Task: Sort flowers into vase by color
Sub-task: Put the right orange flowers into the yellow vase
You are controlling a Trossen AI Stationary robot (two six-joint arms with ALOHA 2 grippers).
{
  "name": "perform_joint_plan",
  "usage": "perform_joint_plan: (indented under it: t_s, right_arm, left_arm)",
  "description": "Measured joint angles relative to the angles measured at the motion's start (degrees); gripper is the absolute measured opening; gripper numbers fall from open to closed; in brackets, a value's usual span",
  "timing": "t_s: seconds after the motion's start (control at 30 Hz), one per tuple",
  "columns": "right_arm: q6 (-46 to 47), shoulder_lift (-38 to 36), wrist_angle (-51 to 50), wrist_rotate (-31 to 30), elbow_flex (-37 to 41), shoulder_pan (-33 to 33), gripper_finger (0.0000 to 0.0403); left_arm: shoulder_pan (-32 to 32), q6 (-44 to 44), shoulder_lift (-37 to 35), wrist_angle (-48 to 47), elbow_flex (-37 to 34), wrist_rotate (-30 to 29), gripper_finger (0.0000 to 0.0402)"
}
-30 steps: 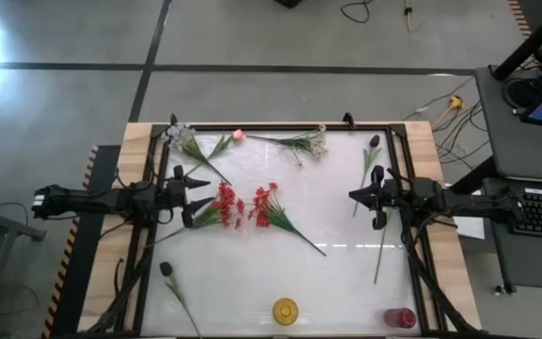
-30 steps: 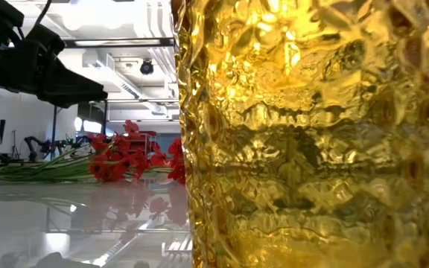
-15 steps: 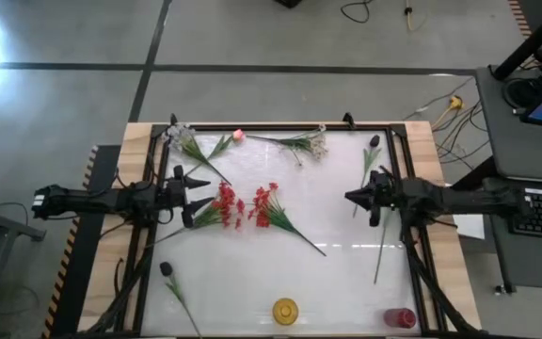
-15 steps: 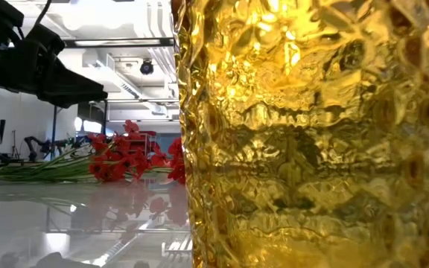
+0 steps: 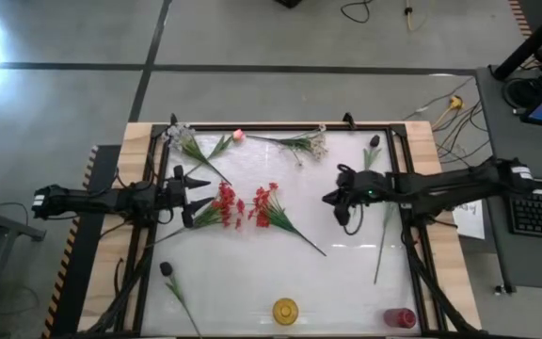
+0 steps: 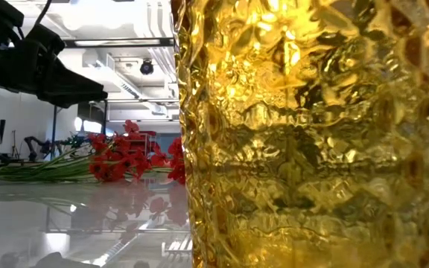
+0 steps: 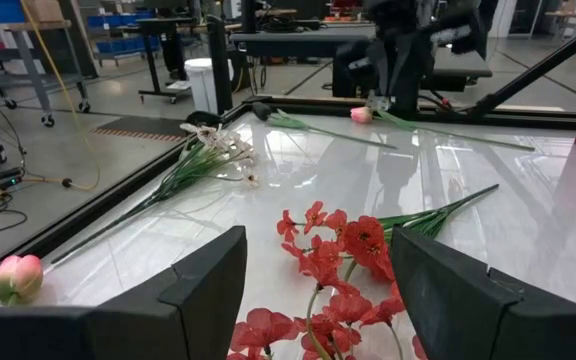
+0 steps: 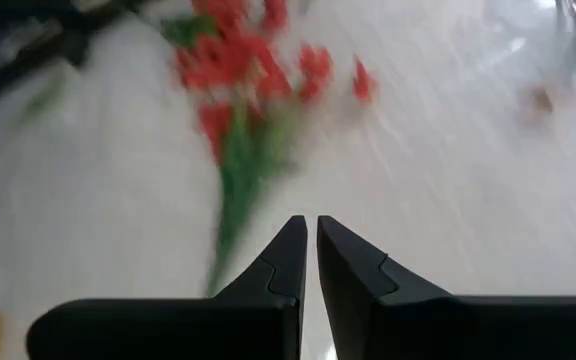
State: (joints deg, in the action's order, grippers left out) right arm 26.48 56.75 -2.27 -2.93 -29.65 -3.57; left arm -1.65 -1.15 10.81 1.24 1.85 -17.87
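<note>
Flowers [image 5: 269,209] lie mid-table [image 5: 346,273], between left gripper [image 5: 199,195] and right gripper [image 5: 328,200].

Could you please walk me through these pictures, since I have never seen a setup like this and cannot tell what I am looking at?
This is a robot with two dark arms working at a white table. The overhead picture shows everything. The left gripper sits at the table's left side, open and empty, beside a red flower spray. The right gripper reaches toward the middle, shut and empty, pointing at a second red spray.

White sprays, a pink bud and dark buds lie along the far and side edges. A gold vase and a red vase stand at the near edge.

The table-level picture is mostly filled by the gold vase, standing right before the lens. The other two pictures come from cameras on each wrist, looking past that arm's own fingers.
</note>
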Motion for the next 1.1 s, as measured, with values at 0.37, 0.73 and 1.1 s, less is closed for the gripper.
perform_joint_plan:
  t_s: [0.37, 0.73, 1.1]
  right_arm:
    - [3.8, 27.3, -12.3, -1.5, -25.5, 3.2, 0.0110]
    - [3.1, 44.7, -27.5, -1.1, -47.0, 7.5, 0.0157]
    - [7.0, 56.5, -40.0, -1.1, -58.9, 6.9, 0.0200]
  left_arm:
    - [0.0, 0.0, 0.0, 0.0, 0.0, 0.0, 0.0233]
    - [0.0, 0.0, 0.0, 0.0, 0.0, 0.0, 0.0233]
    - [0.0, 1.0, 0.0, 0.0, 0.0, 0.0, 0.0233]
